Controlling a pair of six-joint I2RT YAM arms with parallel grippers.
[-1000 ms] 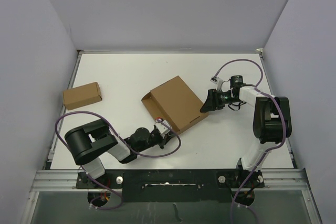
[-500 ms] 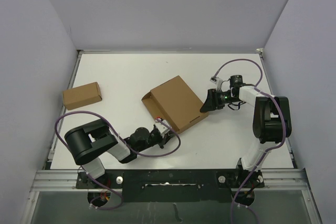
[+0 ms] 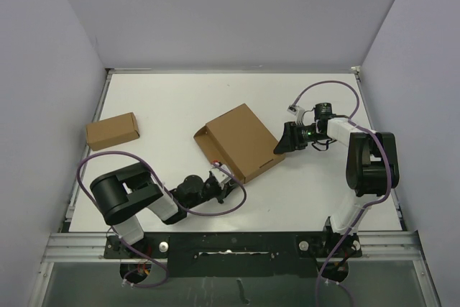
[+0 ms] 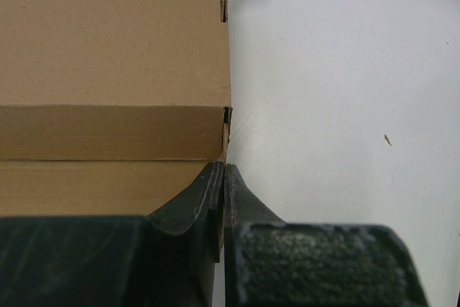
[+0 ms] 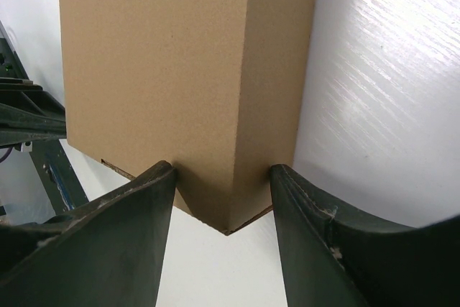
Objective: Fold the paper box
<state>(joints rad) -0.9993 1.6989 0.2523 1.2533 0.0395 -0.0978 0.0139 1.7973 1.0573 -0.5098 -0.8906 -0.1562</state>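
My right gripper (image 5: 223,170) pinches the right corner of the paper box (image 3: 241,141). My left gripper (image 4: 224,172), shut tight, sits at its near corner. The box lies slanted between them.

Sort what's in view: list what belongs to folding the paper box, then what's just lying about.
Belongs to the job:
paper box
left claw, shut at the box's near corner
right claw, gripping the box's right-hand corner

Just lying about:
small cardboard box, at the table's left edge, untouched
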